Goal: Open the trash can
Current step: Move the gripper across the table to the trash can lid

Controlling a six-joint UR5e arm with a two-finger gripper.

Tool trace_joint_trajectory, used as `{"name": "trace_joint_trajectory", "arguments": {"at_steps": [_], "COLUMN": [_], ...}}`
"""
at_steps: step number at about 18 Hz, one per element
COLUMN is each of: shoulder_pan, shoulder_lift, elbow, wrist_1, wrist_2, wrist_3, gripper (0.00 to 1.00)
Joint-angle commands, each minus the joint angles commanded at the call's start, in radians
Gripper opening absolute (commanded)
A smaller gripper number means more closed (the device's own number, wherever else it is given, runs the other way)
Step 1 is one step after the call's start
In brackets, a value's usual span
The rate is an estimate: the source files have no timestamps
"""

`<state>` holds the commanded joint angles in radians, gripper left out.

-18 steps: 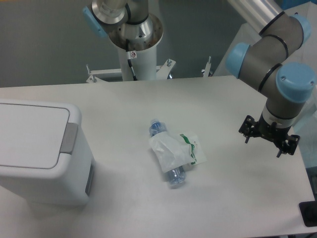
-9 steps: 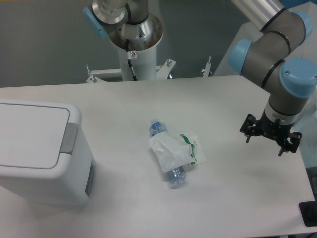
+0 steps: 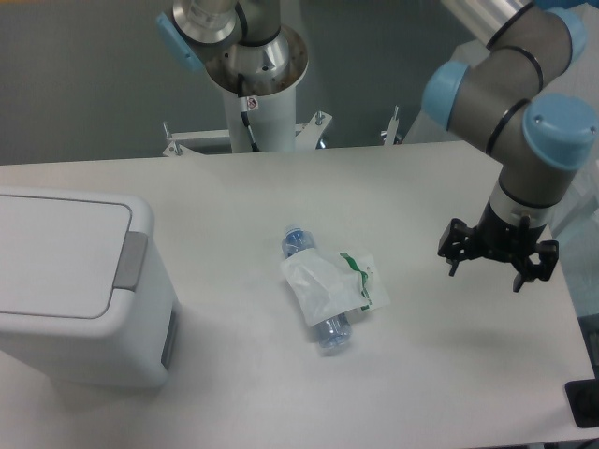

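Standing at the table [image 3: 281, 187], largest item first: white tabletop, wide, carrying all that follows.

Trash can [image 3: 75, 290]: large white boxy bin at the near left edge, flat lid down, so the task is not yet begun. Grey push tab [image 3: 129, 260] on the lid's right-hand side, facing the table's middle; its long axis runs front to back.

Arm: grey links with blue caps, entering from the upper right.

Bottle [image 3: 318, 295]: clear plastic, lying on its side mid-table with a crumpled white wrapper [image 3: 328, 281] over it, between bin and tool.

Gripper [image 3: 484, 265]: black, hovering over the right side, fingers apart and holding nothing. The bin lies well apart to its left, across the bottle; I judge the tab the point to reach.
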<state>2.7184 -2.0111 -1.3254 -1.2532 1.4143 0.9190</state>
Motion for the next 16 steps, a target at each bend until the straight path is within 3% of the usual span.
{"name": "trace_joint_trajectory", "arguments": {"at_steps": [6,12,16], "shoulder_pan": [-0.060,-0.137,-0.202], "shoulder_lift": [0.086,0.150,0.161], "elbow": [0.014,0.026,0.057], "wrist_1": [-0.055,-0.055,-0.052], "wrist_2": [-0.083,-0.150,-0.161], "wrist_3": [-0.181,-0.319,-0.408], "gripper": [1.00,1.00,1.00]}}
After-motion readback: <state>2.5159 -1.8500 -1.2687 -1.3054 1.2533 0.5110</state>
